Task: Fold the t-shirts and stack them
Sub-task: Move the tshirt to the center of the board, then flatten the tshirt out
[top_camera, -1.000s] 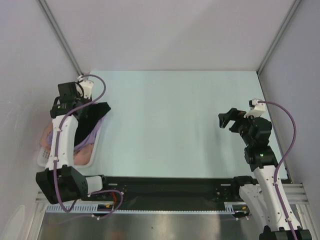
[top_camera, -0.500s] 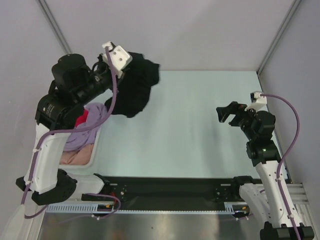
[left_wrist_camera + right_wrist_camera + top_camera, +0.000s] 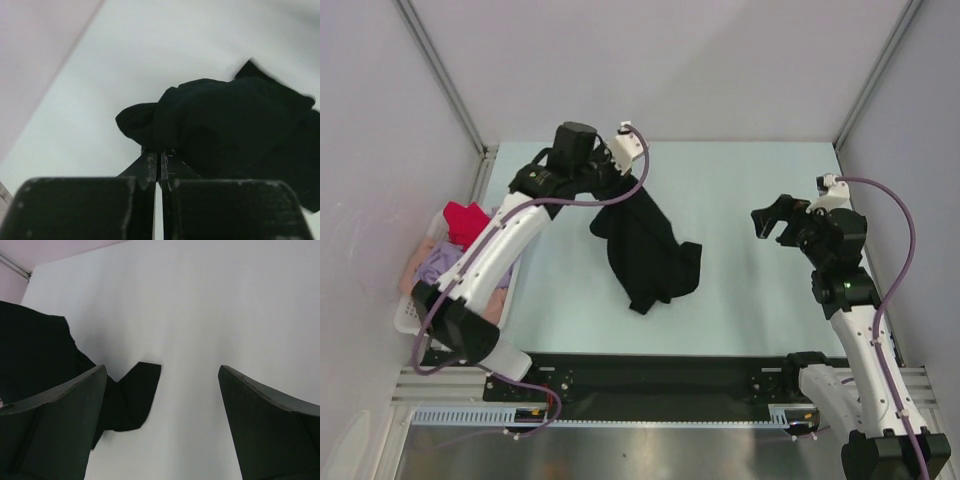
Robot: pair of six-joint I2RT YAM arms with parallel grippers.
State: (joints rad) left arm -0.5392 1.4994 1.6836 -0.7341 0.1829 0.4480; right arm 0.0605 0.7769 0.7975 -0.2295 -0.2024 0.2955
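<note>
Left gripper [image 3: 612, 180] is clenched on a pinch of the black t-shirt [image 3: 645, 250]. The left wrist view shows the fingers pressed together with cloth caught at the tips. It sits above the far-left part of the table [image 3: 740, 300]. The shirt hangs from it in a crumpled rope toward the table centre, and the lower bunch looks to rest on the surface. One sleeve or hem flap sticks out on the right side.

Right gripper [image 3: 772, 222] is released, jaws wide and holding nothing. It hovers by the right edge, well apart from the shirt.

White lattice basket [image 3: 405, 318] sits at the left edge of the table. The red shirt [image 3: 465, 220], lavender shirt [image 3: 445, 262] and pale pink shirt [image 3: 416, 268] are heaped in it, unfolded.

Progress looks very early. One shirt is out of the basket, not spread flat and not folded. There is no stack anywhere. Left to do: lay the black one flat, fold it, then do the same for the three in the basket and stack them.

No readable brand, label or writing in any view, and no print visible on the black cloth.
</note>
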